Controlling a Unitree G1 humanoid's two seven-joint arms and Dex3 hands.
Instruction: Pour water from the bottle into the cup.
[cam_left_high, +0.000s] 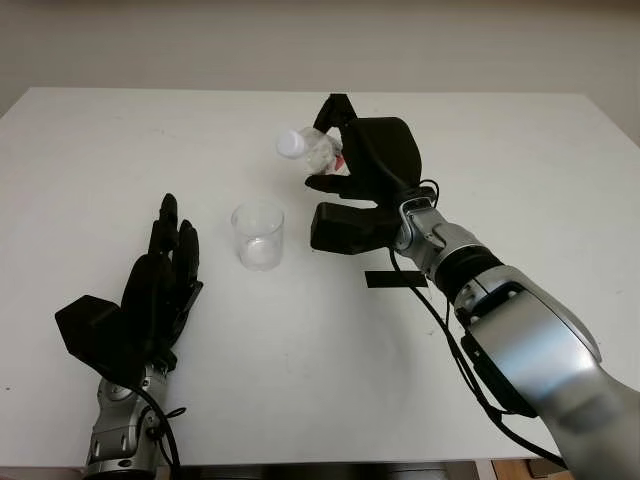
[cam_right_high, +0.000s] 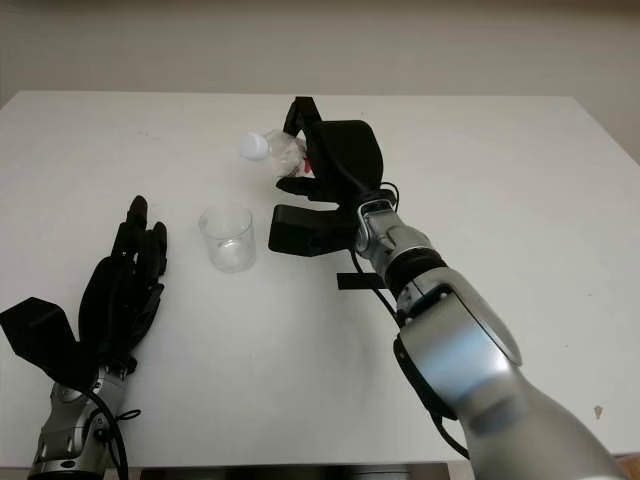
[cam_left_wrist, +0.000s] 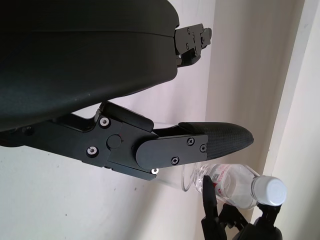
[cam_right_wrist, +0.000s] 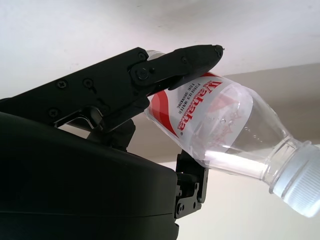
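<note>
A clear plastic cup (cam_left_high: 258, 233) stands upright on the white table (cam_left_high: 300, 380), a little left of centre. My right hand (cam_left_high: 345, 160) is shut on a small clear water bottle (cam_left_high: 312, 148) with a red-and-white label (cam_right_wrist: 192, 112). It holds the bottle above the table, to the right of the cup and a little behind it, tilted so the white cap (cam_left_high: 291, 143) points left toward the cup. The cap (cam_right_wrist: 300, 182) is on, and some water lies in the neck. My left hand (cam_left_high: 165, 262) is open at the front left, left of the cup.
A black strip (cam_left_high: 396, 279) lies on the table under my right forearm. The table's far edge meets a pale wall. Bare white tabletop surrounds the cup on all sides.
</note>
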